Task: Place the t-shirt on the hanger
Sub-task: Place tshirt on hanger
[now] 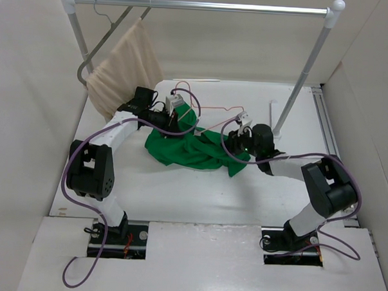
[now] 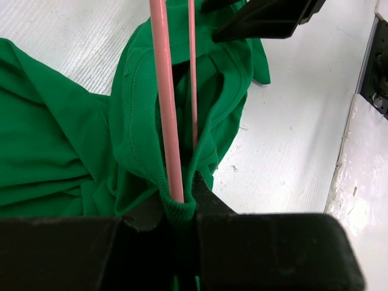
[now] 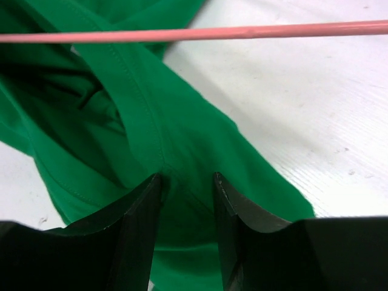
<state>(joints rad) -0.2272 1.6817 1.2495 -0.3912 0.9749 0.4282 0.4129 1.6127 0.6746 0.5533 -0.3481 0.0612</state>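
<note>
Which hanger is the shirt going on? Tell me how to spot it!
Look at the white table under the silver rail, at the green t-shirt. The hanger pokes through it. It's thin pink wire lying low; the grey hanger hangs on the rail.

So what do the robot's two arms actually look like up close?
They are a matching pair. The left arm and right arm have smooth white links between chunky black joint housings. A purple cable loops loosely along each one. The left gripper and right gripper each have two flat, black, wedge-shaped fingers. No markings are readable.
</note>
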